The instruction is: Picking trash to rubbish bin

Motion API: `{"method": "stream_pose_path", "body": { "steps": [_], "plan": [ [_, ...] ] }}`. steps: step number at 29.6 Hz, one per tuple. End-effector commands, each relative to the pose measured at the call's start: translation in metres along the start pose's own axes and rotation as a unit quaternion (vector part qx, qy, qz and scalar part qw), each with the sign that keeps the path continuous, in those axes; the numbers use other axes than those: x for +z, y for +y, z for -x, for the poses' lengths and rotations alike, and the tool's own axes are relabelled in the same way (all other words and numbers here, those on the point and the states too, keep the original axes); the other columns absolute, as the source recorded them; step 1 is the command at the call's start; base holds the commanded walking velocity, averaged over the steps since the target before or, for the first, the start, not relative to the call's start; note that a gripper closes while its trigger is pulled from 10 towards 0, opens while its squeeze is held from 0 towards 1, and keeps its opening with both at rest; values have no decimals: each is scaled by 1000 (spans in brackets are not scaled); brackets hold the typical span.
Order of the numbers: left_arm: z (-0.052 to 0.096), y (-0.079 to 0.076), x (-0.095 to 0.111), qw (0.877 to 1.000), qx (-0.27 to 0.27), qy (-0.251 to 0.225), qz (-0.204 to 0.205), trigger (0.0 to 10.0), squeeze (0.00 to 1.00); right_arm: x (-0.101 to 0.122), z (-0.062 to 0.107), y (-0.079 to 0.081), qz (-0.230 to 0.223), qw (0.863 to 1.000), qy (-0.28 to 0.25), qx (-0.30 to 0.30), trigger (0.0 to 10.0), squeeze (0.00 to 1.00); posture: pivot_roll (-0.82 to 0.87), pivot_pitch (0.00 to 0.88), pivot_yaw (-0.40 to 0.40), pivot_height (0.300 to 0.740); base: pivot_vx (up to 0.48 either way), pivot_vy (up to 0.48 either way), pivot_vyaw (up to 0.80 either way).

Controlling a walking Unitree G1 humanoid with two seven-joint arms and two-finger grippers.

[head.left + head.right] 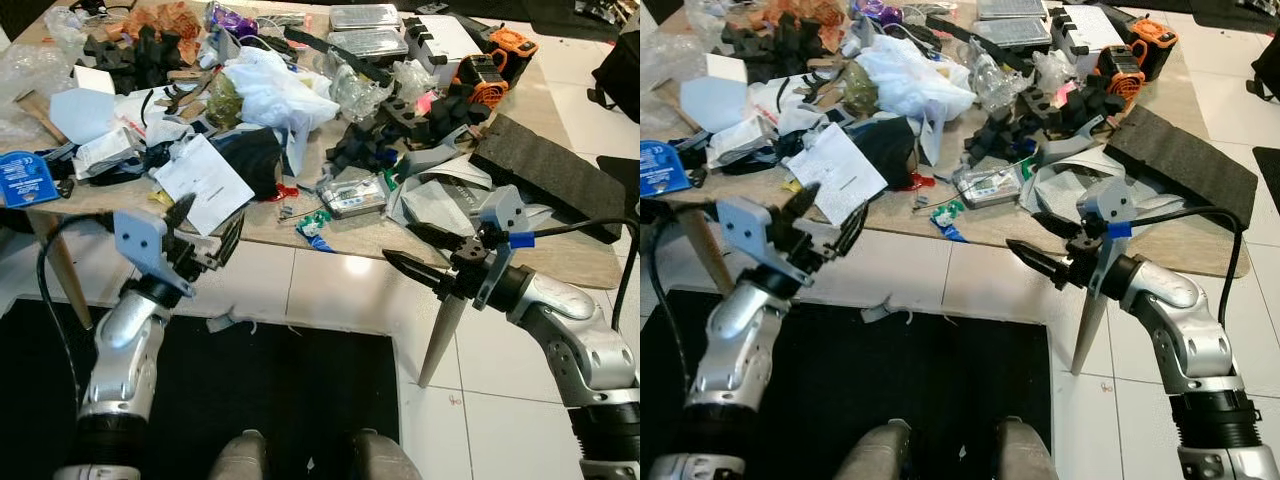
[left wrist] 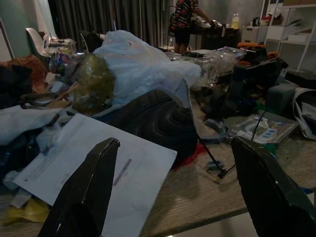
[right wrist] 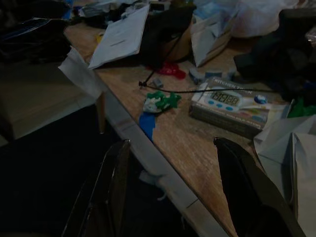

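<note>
The 2 grippers are hovering at the near edge of the worktop (image 1: 560,262), fingers spread and empty: left gripper (image 1: 195,240) facing the white paper sheet (image 1: 203,181), right gripper (image 1: 420,255) facing the green-and-blue wrapper (image 1: 313,229) (likely the approach step). Next move: advancing onto 1 scrap and closing.

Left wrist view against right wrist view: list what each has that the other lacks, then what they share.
Left wrist alone: a person standing far behind. Right wrist alone: a green and blue scrap at the table's edge and dark floor below. Shared: a white plastic bag, a black rounded object, the white paper sheet, the boxed digital device, the wooden table, and open black fingers.
</note>
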State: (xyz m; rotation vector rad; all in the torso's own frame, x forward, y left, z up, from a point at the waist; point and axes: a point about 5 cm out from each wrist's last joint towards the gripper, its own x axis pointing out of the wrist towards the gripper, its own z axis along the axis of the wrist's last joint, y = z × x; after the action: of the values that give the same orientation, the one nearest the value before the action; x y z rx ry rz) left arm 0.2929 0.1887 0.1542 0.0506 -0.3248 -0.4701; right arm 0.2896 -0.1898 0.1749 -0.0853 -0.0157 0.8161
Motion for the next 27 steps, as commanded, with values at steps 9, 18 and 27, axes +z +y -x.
{"method": "stream_pose_path", "body": {
  "steps": [9,18,27],
  "plan": [
    [5,-6,-8,999,-13,23,26,10000,0,-5,-2,11,-26,999,21,37,10000,0,-9,149,-11,740,0,-152,0],
    [2,-9,-10,999,-9,24,34,10000,0,-10,-3,19,-32,997,34,54,10000,0,-11,141,-10,740,0,-105,0],
    [2,-9,-10,999,-10,25,29,10000,0,-15,0,22,-29,996,56,65,10000,0,-12,147,-12,740,0,0,0]
  ]
}}
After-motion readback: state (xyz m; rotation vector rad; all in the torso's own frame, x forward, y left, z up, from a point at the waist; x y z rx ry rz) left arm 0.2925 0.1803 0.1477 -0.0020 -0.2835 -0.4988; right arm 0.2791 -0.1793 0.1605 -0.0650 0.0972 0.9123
